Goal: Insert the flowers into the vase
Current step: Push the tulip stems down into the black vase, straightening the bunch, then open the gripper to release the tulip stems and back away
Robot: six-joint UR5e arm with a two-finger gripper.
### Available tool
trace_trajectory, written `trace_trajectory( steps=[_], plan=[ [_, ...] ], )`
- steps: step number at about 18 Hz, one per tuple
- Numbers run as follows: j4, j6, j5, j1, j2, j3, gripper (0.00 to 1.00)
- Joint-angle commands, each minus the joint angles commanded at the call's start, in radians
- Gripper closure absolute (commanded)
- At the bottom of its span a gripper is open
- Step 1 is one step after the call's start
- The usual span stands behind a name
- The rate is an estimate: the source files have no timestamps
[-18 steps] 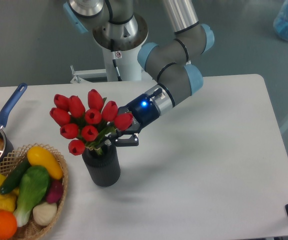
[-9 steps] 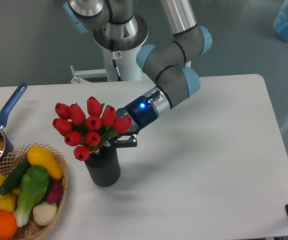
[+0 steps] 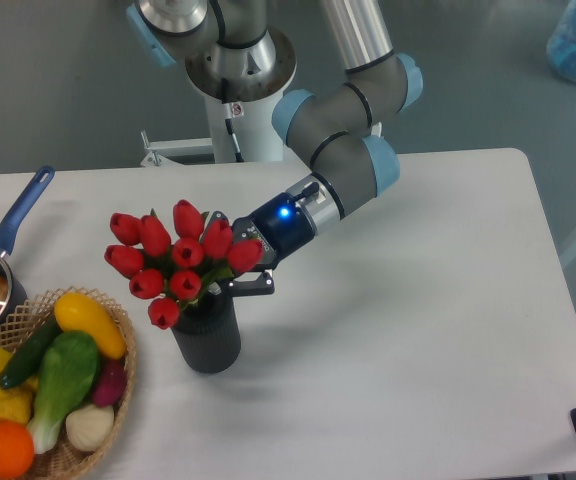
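Vase (image 3: 206, 335) stands around the middle of the counter's (image 3: 418, 330) depth, just right of the basket (image 3: 118, 385). Flowers (image 3: 180, 260) sit stems-down in its mouth, buds leaning to 10 o'clock. Insertion looks mostly done. Gripper (image 3: 236, 276) at the vase's 1 o'clock, clamped on the stems. Left: release, retract.

**A robot lab with staged household props**

An industrial arm (image 3: 343, 150) stands on a pedestal (image 3: 238, 90) at the far edge of a bare white table (image 3: 418, 330), above a grey floor. A basket (image 3: 118, 385) of toy-like vegetables sits at the table's near left corner.
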Motion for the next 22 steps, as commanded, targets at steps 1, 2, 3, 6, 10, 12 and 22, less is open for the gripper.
trace_trajectory(
  steps=[1, 2, 3, 6, 10, 12, 22],
  plan=[
    [0.000, 0.005, 0.000, 0.002, -0.005, -0.002, 0.68],
    [0.000, 0.005, 0.000, 0.003, -0.006, -0.002, 0.65],
    [0.002, 0.006, 0.000, 0.003, -0.006, -0.002, 0.63],
    [0.002, 0.006, 0.000, 0.003, -0.008, -0.002, 0.57],
    [0.000, 0.028, 0.000, 0.009, -0.008, 0.002, 0.31],
    [0.000, 0.041, 0.000, 0.011, -0.008, 0.005, 0.00],
    [-0.005, 0.029, 0.015, 0.052, 0.001, -0.002, 0.00]
  ],
)
